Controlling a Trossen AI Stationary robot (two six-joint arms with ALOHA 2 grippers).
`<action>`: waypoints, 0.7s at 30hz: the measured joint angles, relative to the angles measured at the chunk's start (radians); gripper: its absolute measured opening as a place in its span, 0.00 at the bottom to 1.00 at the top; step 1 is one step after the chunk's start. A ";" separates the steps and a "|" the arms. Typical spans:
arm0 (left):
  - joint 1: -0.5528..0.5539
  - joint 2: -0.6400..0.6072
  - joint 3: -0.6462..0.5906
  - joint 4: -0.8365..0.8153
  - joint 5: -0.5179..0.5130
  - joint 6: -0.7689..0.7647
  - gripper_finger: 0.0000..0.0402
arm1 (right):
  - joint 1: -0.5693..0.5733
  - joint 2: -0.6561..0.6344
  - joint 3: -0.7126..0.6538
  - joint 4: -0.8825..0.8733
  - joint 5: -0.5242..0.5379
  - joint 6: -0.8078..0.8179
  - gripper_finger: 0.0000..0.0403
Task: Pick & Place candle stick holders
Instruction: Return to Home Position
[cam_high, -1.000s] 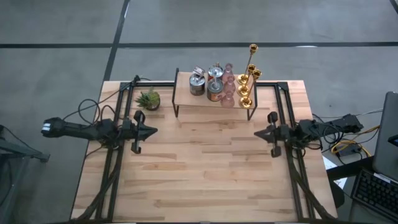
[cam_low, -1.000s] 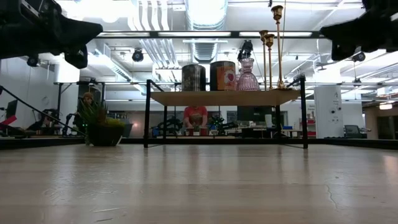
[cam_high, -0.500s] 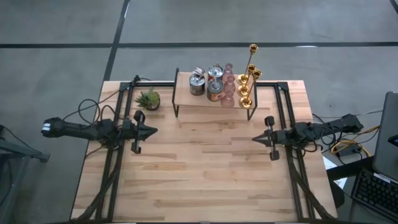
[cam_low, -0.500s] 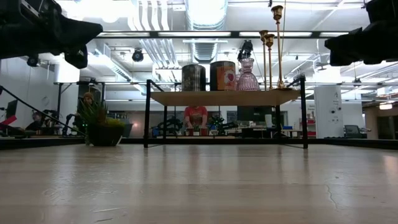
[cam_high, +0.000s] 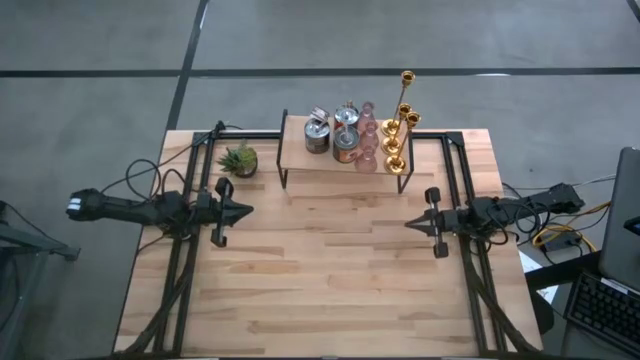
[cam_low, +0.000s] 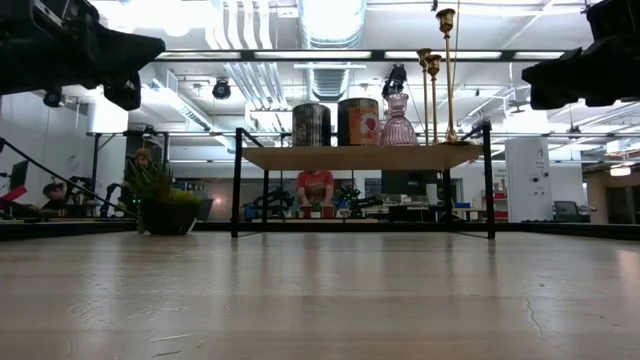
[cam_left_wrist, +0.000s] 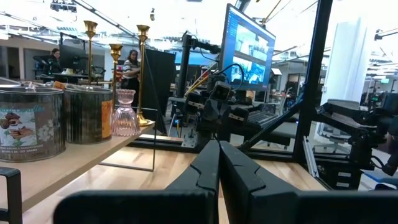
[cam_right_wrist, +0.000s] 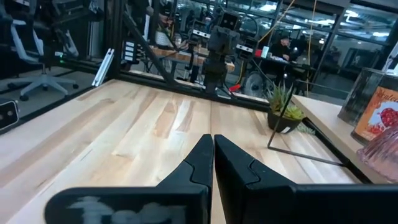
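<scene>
Right tool (cam_high: 412, 224) has shifted slightly, parked in front of the shelf (cam_high: 298, 160), fingers pressed together, empty. The left tool (cam_high: 246, 210) is likewise closed. Candle stick holders (cam_high: 362, 137) stand grouped on the shelf. Placing looks finished, with only homing left.

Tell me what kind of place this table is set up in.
Probably a robotics lab or open-plan workshop. There are exposed ceiling ducts overhead, a large monitor near the wooden table, and a person among cluttered desks in the room beyond it.
</scene>
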 joint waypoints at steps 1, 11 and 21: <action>0.000 0.000 0.000 0.000 0.000 0.000 0.03 | 0.000 0.000 0.000 0.000 0.000 0.000 0.02; 0.000 0.000 0.000 0.000 0.000 0.000 0.03 | 0.000 0.000 0.000 0.000 0.001 0.007 0.02; 0.000 0.000 0.000 0.000 0.000 0.000 0.03 | 0.000 0.000 0.000 0.000 0.002 0.008 0.02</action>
